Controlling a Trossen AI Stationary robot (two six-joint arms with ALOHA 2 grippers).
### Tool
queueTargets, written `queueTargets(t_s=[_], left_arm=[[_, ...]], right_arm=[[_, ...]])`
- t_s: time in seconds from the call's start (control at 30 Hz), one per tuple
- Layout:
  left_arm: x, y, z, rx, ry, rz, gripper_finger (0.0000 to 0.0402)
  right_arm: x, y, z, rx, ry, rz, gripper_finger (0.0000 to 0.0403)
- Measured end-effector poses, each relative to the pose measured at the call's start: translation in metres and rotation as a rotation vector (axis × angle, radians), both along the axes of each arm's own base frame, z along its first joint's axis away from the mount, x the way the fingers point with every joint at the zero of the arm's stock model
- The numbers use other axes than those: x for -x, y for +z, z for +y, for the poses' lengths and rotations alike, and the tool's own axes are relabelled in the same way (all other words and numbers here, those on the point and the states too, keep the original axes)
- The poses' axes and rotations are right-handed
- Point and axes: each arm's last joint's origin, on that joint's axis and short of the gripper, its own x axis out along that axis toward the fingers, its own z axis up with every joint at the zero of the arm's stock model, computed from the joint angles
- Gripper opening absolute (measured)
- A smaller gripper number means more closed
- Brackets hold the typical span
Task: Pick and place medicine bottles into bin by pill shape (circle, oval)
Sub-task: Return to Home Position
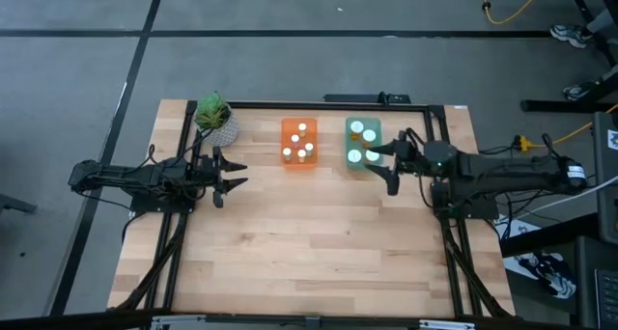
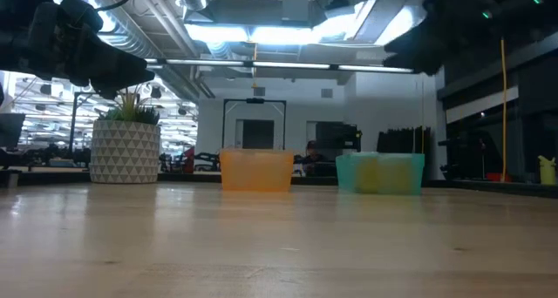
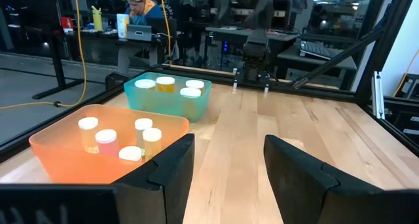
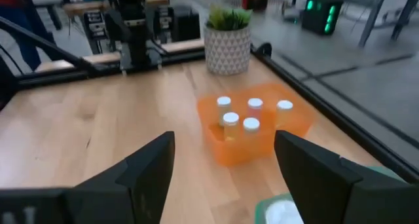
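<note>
Wooden tabletop (image 1: 309, 243) is lying mostly bare, and we are reading the layout by the clock from its middle in the high view. The orange bin (image 1: 299, 170) is sitting at 12 o'clock with the five smaller bottles (image 1: 295, 137) standing upright inside it. The teal bin (image 1: 348, 143) is sitting just beside it at 1 o'clock, holding the four larger bottles (image 1: 357, 127). No bottle is standing loose on the wood, so we are judging the sorting finished. Our left gripper (image 3: 229, 152) is hovering near 10 o'clock, jaws spread and gripping nothing, facing both bins across open wood. Our right gripper (image 4: 224, 152) is hanging at 2 o'clock, at the teal bin's 3 o'clock side, jaws likewise parted and empty, placed where a drop into that bin would be made. A potted plant (image 1: 214, 118) is standing between 10 and 11 o'clock, close to the left arm; we are judging it and the teal rim the only things to mind when drawing back. A person (image 3: 141, 14) is sitting beyond the table, well apart.
</note>
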Motion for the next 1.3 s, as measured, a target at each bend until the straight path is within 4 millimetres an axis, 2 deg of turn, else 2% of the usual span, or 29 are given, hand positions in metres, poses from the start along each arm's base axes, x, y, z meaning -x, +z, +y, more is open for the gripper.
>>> queueTargets(t_s=[0.2, 0.53, 0.73, 0.93, 1.3], left_arm=[[0.000, 0.000, 0.000, 0.000, 0.000, 0.000, 0.0176], [0.000, 0.000, 0.000, 0.000, 0.000, 0.000, 0.0176], [0.000, 0.000, 0.000, 0.000, 0.000, 0.000, 0.0176], [0.000, 0.000, 0.000, 0.000, 0.000, 0.000, 0.0176], [0.000, 0.000, 0.000, 0.000, 0.000, 0.000, 0.0176]], right_arm=[[0.032, -0.033, 0.004, 0.044, 0.015, -0.108, 0.0264], [0.067, -0.059, 0.011, 0.073, 0.120, -0.304, 0.0264], [0.075, -0.067, 0.013, 0.062, 0.174, -0.335, 0.0264], [0.074, -0.075, 0.014, 0.056, 0.208, -0.253, 0.0264], [0.074, -0.075, 0.015, 0.052, 0.244, -0.253, 0.0264]])
